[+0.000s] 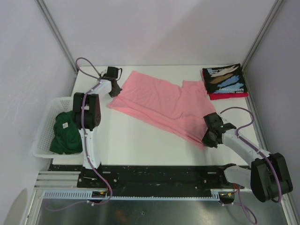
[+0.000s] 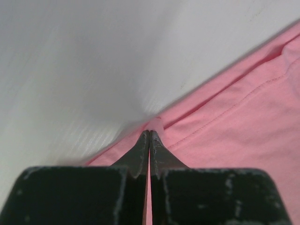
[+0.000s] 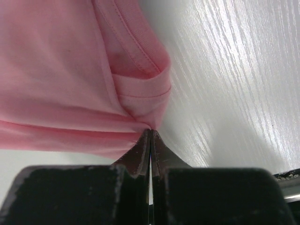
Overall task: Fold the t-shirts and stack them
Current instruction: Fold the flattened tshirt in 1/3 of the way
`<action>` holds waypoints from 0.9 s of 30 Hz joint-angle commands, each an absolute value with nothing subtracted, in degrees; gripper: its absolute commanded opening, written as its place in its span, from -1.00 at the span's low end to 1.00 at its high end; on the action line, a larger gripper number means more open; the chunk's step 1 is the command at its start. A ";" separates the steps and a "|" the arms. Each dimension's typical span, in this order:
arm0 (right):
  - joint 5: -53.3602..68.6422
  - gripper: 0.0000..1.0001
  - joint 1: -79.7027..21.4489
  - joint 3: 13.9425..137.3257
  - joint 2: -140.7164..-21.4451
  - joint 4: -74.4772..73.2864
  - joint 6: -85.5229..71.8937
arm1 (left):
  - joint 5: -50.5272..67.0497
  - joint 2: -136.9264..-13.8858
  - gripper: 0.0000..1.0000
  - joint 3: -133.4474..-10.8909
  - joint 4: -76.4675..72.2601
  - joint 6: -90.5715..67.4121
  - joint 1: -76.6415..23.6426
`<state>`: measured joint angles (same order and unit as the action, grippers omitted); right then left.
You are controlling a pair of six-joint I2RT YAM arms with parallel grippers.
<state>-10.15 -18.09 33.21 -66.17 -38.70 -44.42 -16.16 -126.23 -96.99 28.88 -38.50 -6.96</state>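
Note:
A light pink t-shirt [image 1: 159, 104] lies spread across the middle of the table, partly folded over itself. My left gripper [image 1: 114, 92] is shut on its far left corner; the left wrist view shows pink cloth [image 2: 225, 126] pinched at the fingertips. My right gripper [image 1: 206, 138] is shut on its near right corner, where a bunched hem [image 3: 140, 93] meets the fingertips. A folded black t-shirt with blue, tan and white streaks [image 1: 224, 78] rests on a folded red t-shirt [image 1: 228, 95] at the far right. A dark green t-shirt [image 1: 65, 132] lies crumpled in the basket.
A white slatted plastic basket [image 1: 46, 124] stands on the table's left edge. Grey walls and metal frame posts close in the back and sides. Bare white table [image 1: 140, 140] shows in front of the pink t-shirt.

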 commanded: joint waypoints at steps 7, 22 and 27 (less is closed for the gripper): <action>-13.37 -0.96 -17.94 42.68 -72.00 -38.92 -40.00 | -14.34 -123.32 -0.95 -98.01 27.96 -34.50 -5.90; -16.05 -0.83 -15.58 42.85 -77.08 -34.61 -36.95 | -11.87 -109.23 -0.38 -83.16 27.99 -34.76 -4.52; -16.52 -0.82 -15.14 45.38 -79.05 -33.87 -35.79 | -11.91 -104.47 -0.28 -77.25 27.93 -36.00 -3.70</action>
